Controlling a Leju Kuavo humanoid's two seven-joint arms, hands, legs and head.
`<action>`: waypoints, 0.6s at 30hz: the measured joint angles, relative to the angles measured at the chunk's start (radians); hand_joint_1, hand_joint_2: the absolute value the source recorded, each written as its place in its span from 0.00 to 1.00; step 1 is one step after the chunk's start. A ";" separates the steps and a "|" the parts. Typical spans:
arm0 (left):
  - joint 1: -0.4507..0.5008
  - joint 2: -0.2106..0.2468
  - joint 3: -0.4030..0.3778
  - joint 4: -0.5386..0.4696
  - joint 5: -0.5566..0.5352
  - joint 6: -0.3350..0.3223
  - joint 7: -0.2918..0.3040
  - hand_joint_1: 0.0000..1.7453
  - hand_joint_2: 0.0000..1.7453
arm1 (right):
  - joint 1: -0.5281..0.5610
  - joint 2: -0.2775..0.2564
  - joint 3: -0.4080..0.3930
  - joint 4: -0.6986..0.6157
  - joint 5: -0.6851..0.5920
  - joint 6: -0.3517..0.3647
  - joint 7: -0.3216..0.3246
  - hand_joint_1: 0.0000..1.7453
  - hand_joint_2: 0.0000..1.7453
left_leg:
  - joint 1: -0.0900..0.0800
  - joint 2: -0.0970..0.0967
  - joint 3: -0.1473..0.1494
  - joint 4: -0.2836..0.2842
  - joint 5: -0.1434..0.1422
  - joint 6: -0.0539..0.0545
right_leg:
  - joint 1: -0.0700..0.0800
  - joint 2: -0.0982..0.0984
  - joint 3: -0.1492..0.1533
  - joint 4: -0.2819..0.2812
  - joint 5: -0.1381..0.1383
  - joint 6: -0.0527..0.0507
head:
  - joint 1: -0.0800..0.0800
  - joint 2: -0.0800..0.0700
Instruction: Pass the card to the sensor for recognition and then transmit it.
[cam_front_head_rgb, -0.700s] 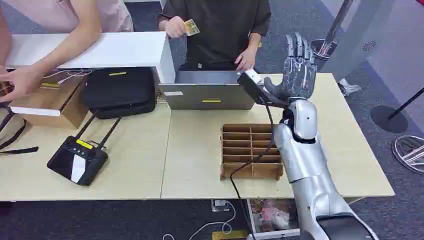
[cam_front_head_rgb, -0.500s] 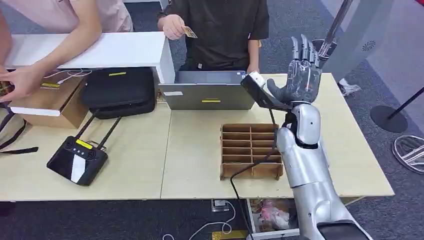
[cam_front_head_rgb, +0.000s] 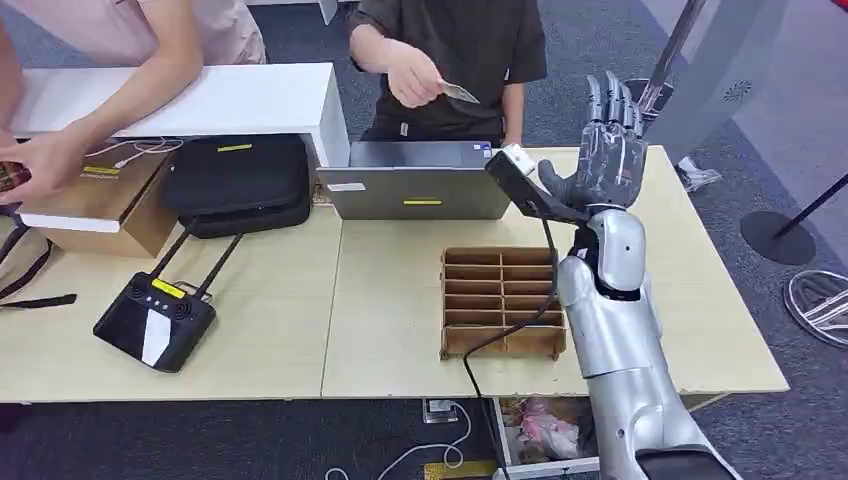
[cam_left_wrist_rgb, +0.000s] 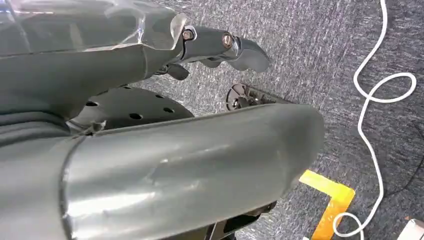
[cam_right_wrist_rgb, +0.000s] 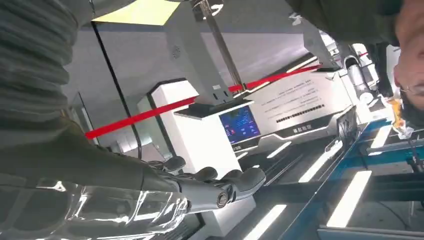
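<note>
Upright near the table's far edge (cam_front_head_rgb: 600, 150), the right hand (cam_front_head_rgb: 604, 150) spreads empty; left hand's (cam_left_wrist_rgb: 220, 45) state unclear.

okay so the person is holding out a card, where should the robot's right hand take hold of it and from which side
Pinch the card's free end, the edge pointing toward the raised right hand. The person's hand covers the other end, and the card lies nearly flat, so come in from the robot's right with thumb under and fingers over.
</note>
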 joint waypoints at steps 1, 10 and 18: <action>0.000 0.000 0.000 0.000 0.000 0.000 0.000 0.00 0.00 | 0.000 0.000 0.000 -0.001 0.000 0.000 0.000 0.00 1.00 | 0.000 0.000 0.000 0.000 0.000 0.000 | 0.000 0.000 0.000 0.000 0.000 0.000 | 0.000 0.000; 0.000 0.000 -0.001 0.000 0.000 0.000 0.000 0.00 0.00 | 0.001 0.000 0.000 -0.003 0.000 0.000 0.000 0.00 1.00 | 0.000 0.000 0.000 0.000 0.000 0.000 | 0.000 0.000 0.000 0.000 0.000 0.000 | 0.000 0.000; -0.001 0.000 -0.010 0.000 -0.011 0.000 0.003 0.00 0.00 | -0.030 0.000 0.000 0.044 0.048 0.040 0.042 0.00 1.00 | 0.000 0.000 -0.001 0.000 0.000 0.000 | 0.000 0.000 0.000 0.000 0.000 0.000 | 0.000 0.000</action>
